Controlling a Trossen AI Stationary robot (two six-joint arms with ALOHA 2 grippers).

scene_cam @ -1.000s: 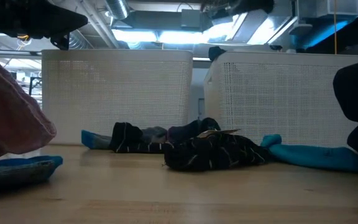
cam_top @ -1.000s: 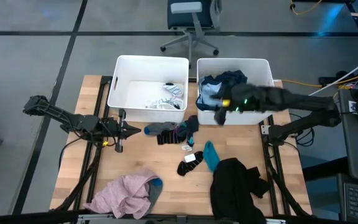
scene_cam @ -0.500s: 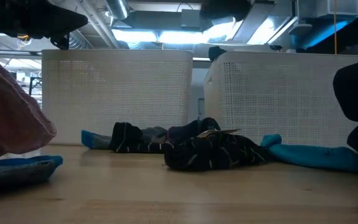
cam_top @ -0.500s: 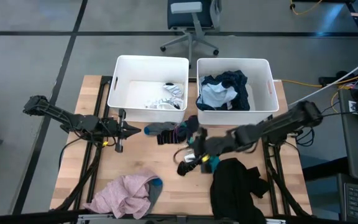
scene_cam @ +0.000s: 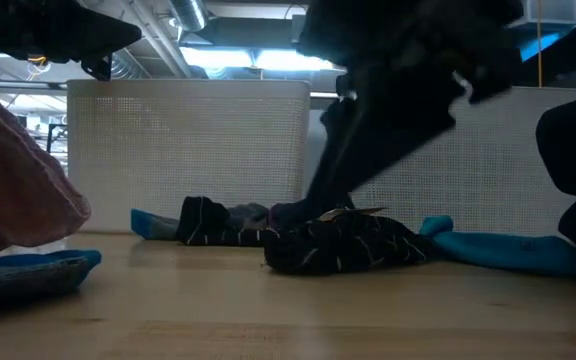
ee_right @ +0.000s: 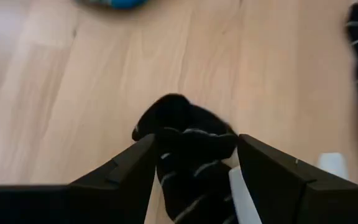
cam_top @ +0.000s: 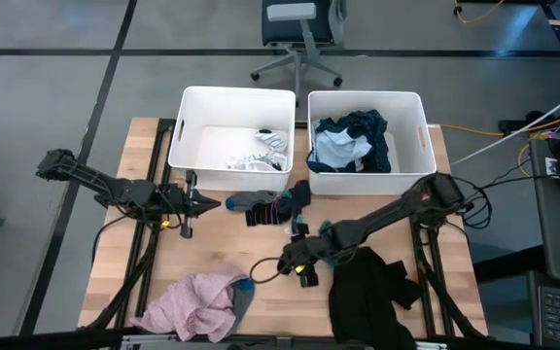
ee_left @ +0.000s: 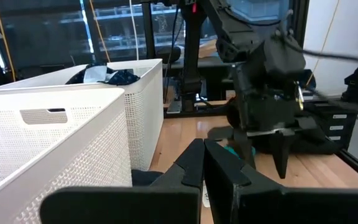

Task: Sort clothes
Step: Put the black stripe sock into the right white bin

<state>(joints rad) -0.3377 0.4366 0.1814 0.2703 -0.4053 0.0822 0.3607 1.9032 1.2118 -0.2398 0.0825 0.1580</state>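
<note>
A black striped sock (cam_top: 297, 251) (ee_right: 188, 149) (scene_cam: 343, 245) lies flat on the table's middle. My right gripper (cam_top: 295, 265) (ee_right: 194, 146) hangs open just over it, slanting down, one finger on either side of the sock. My left gripper (cam_top: 220, 204) (ee_left: 204, 158) stays shut and level at the table's left, holding nothing. Other clothes lie about: a pile of dark socks (cam_top: 268, 205) before the tubs, a pink garment (cam_top: 202, 299) at the near left, a black garment (cam_top: 367, 287) at the near right, and a teal sock (scene_cam: 508, 250).
Two white tubs stand at the far edge. The left tub (cam_top: 188, 146) holds a white striped piece (cam_top: 265, 151). The right tub (cam_top: 411, 146) holds navy and white clothes (cam_top: 348, 141). Bare wood lies between the pink garment and the sock.
My right gripper has swung from above the right tub down and toward the table's near edge and left. It has tipped downward and rolled, and it now stands over the black striped sock. Its fingers have stayed open. The clothes have not moved.
</note>
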